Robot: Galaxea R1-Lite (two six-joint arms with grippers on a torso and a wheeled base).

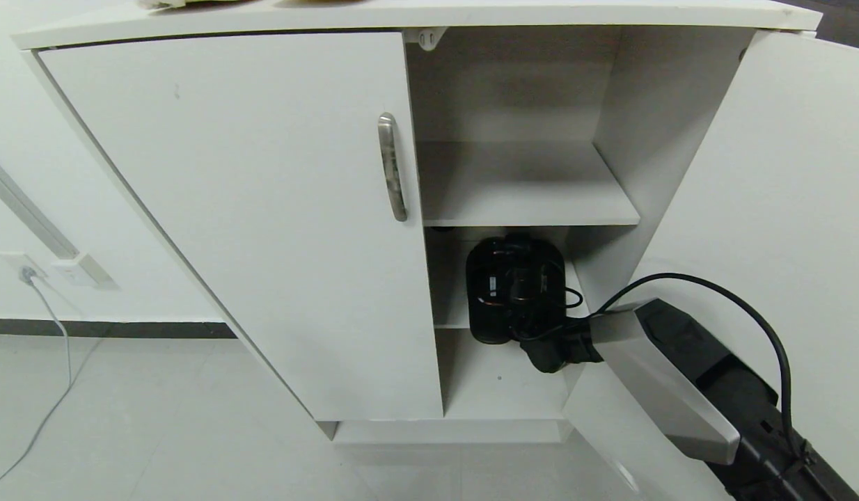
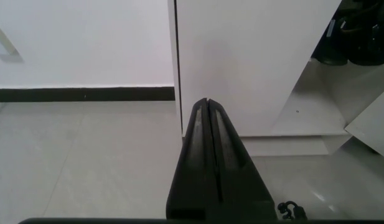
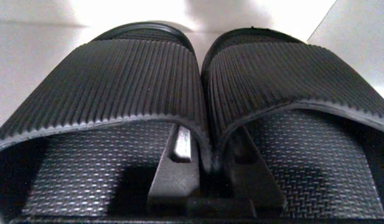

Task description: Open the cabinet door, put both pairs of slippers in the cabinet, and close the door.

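The white cabinet (image 1: pixel 527 188) has its right door (image 1: pixel 770 209) swung open and its left door (image 1: pixel 248 209) shut. A pair of black ribbed slippers (image 1: pixel 516 289) sits side by side in the lower compartment, under the upper shelf. My right gripper (image 3: pixel 207 155) reaches in from the right and is shut on the two inner strap edges of the slippers (image 3: pixel 142 81), pinching them together. My left gripper (image 2: pixel 207 106) is shut and holds nothing; it hangs low over the floor in front of the shut left door (image 2: pixel 254 56). The slippers (image 2: pixel 356 34) also show past that door.
The shut door carries a metal handle (image 1: pixel 392 167). The upper shelf is bare. Pale objects (image 1: pixel 172 3) lie on the cabinet top at the edge of view. A wall socket with a grey cable (image 1: pixel 27 275) is at the left; light floor tiles (image 1: pixel 158 417) stretch in front.
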